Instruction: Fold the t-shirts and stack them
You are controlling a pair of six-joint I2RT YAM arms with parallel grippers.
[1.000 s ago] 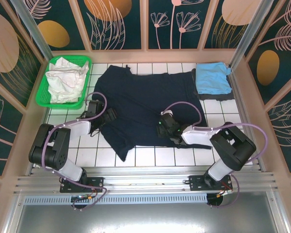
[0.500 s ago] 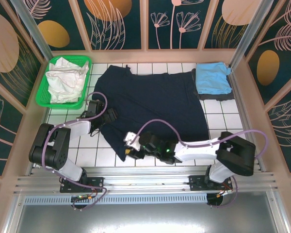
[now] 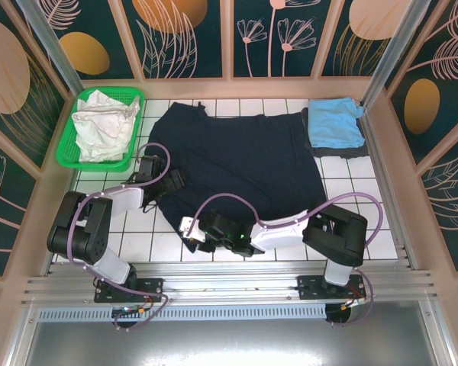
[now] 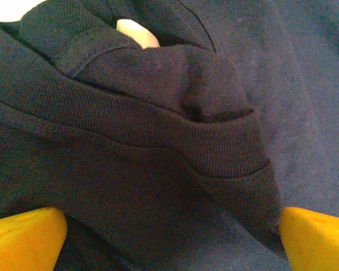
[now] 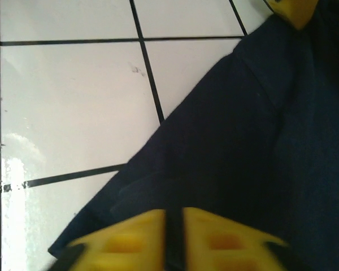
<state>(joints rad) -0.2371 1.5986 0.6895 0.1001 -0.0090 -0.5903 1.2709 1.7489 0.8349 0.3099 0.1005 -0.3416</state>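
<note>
The dark navy t-shirt [image 3: 244,164] lies spread flat over the white tiles. My left gripper [image 3: 172,181] sits at its collar and is open; in the left wrist view the ribbed collar is bunched between the wide-apart yellow fingertips [image 4: 22,237]. My right gripper [image 3: 192,232] reaches across to the shirt's near left corner and is shut, with a thin fold of navy cloth [image 5: 243,141] pinched between its yellow fingers [image 5: 130,240]. The light blue t-shirt [image 3: 334,122] lies folded at the back right. The white t-shirt [image 3: 103,122] lies crumpled in the basket.
A green mesh basket [image 3: 65,149] stands at the back left. A dark folded cloth [image 3: 340,151] lies under the light blue shirt. Wooden walls close in the tiled table [image 3: 351,198] on three sides. Bare tiles show near the front right and front left.
My right arm swung from the shirt's middle right down to its near left corner and its gripper closed there. The left gripper stayed at the collar, open.
</note>
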